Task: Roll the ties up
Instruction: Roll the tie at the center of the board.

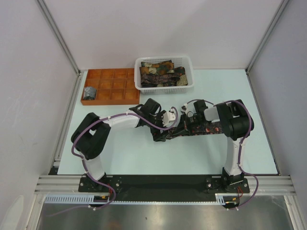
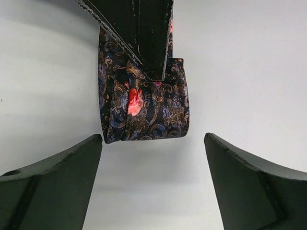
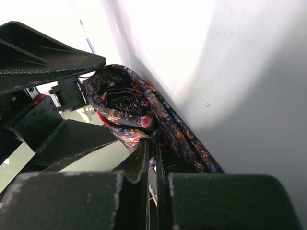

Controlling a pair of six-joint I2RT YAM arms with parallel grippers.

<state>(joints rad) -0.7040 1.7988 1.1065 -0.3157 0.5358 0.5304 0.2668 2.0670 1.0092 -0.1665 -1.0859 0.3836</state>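
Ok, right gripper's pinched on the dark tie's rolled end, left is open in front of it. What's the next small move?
Probably turn the right gripper to wind another wrap. Its fingers are shut on the dark paisley tie, whose end is curled into a small roll, while the left gripper sits open just short of the roll, ready to steady it.

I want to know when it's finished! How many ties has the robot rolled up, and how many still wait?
One rolled tie already sits in the orange tray. Right now a dark tie lies on the table, its end curled into a small roll; the right gripper is shut on it, and the left gripper hangs open in front. More ties wait in the white basket; I can't count them.
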